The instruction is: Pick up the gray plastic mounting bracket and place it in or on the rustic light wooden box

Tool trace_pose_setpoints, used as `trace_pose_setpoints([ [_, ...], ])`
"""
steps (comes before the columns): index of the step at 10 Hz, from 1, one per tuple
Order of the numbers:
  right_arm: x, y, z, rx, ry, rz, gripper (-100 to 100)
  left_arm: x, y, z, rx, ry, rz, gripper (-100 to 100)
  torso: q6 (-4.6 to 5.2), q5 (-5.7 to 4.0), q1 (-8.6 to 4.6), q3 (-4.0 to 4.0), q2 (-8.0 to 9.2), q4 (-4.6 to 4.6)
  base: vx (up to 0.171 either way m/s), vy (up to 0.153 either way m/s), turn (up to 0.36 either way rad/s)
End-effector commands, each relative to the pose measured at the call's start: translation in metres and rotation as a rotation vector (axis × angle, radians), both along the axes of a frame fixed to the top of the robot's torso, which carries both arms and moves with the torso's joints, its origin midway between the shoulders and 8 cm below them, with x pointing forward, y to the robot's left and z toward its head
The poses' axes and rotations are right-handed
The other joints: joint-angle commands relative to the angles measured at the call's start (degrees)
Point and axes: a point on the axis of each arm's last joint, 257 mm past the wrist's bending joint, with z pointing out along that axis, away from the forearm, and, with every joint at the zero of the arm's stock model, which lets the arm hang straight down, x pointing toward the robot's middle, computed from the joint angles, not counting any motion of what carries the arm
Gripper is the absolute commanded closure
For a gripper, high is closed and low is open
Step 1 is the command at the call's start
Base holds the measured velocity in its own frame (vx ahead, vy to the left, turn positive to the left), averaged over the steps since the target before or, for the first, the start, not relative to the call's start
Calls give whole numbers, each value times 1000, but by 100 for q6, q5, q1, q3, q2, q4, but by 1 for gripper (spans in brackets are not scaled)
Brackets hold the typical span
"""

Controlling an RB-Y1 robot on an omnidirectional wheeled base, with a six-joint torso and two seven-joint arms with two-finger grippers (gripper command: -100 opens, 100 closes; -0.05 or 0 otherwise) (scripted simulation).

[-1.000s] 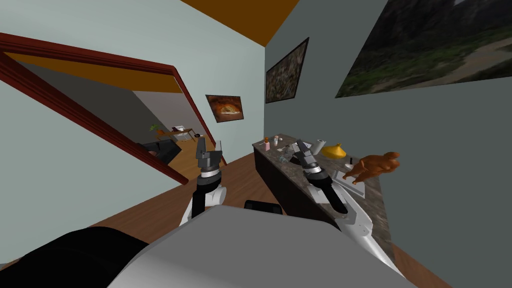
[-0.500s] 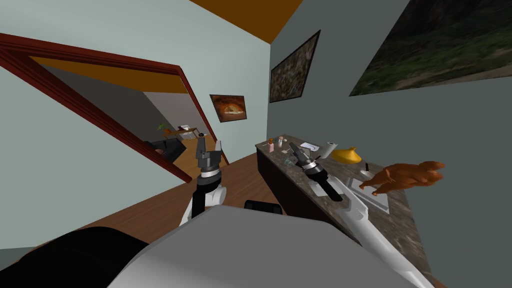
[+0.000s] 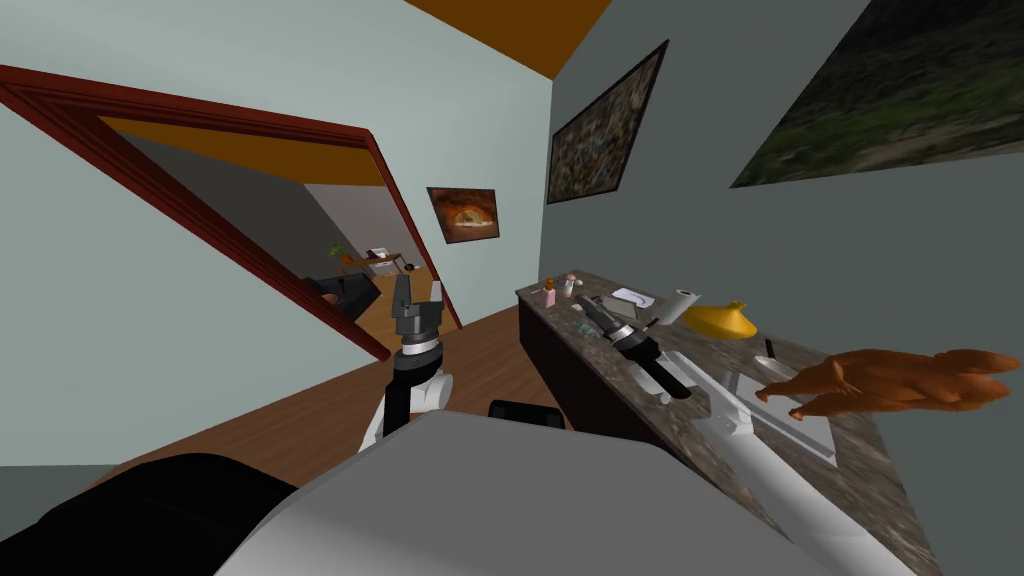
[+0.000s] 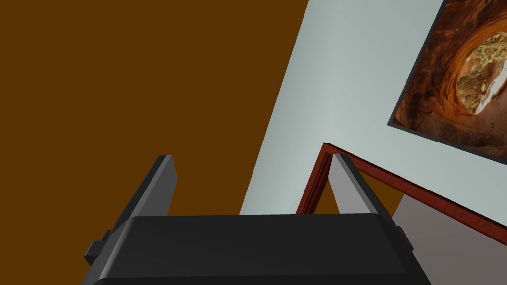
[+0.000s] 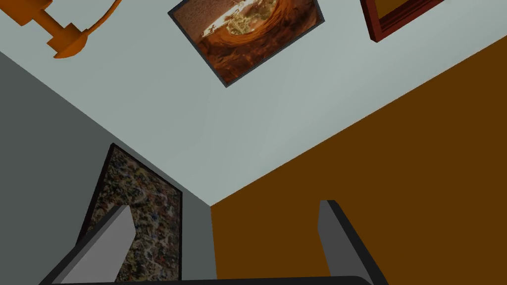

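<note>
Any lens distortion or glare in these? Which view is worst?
Head view: worst. The frame is rolled, the walls splay to the corners, and the brown figurine on the counter looks stretched toward the right edge. Light is flat, no glare.
Left wrist view: left gripper open, evenly lit, edges straight.
Right wrist view: right gripper likewise.

Left arm (image 3: 399,402) is upright just ahead of the torso, forearm near vertical. Left gripper (image 3: 418,288) points straight up, its two fingers parted about a third of the wrist view's width. Right arm (image 3: 722,422) reaches forward and out to the right, almost straight. Right gripper (image 3: 584,303) points away along the arm and angles upward, fingers spread wide.
</note>
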Motion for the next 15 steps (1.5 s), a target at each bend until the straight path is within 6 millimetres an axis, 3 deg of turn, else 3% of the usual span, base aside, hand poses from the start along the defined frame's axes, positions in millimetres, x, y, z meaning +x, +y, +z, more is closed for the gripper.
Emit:
trace_pose_setpoints([
  [1, 7, -12, -21, -98, 22, -21, -100, 0, 0, 0, 0, 0, 0, 0, 0, 0, 0, 0, 0, 0, 33, 31, 113],
  [3, 12, -39, -63, -231, 77, -61, -100, 0, 0, 0, 0, 0, 0, 0, -1, 0, 1, -2, -4, -1, 45, 30, 115],
  [4, 12, -40, -63, -239, 77, -61, -100, 0, 0, 0, 0, 0, 0, 0, 0, 0, 2, -2, -4, -1, 32, 16, 35],
  [7, 7, -85, -121, -446, 155, -99, -100, 0, 0, 0, 0, 0, 0, 0, 1, -1, -2, 2, 3, 0, 31, 22, 107],
  [8, 7, -86, -121, -453, 155, -98, -100, 0, 0, 0, 0, 0, 0, 0, 2, 0, 2, 2, 4, 1, 22, 24, 23],
  [11, -10, -133, -170, -656, 226, -112, -100, 0, 0, 0, 0, 0, 0, 0, 2, 0, 0, 6, 11, 2, 18, 25, 107],
  [12, -10, -137, -172, -658, 234, -117, -100, 0, 0, 0, 0, 0, 0, 0, 1, 0, 3, 6, 10, 2, 18, 17, 33],
  [15, -32, -187, -210, -840, 302, -121, -100, 0, 0, 0, 0, 0, 0, 0, 2, -1, -3, 6, 10, 3, 19, 16, 86],
])
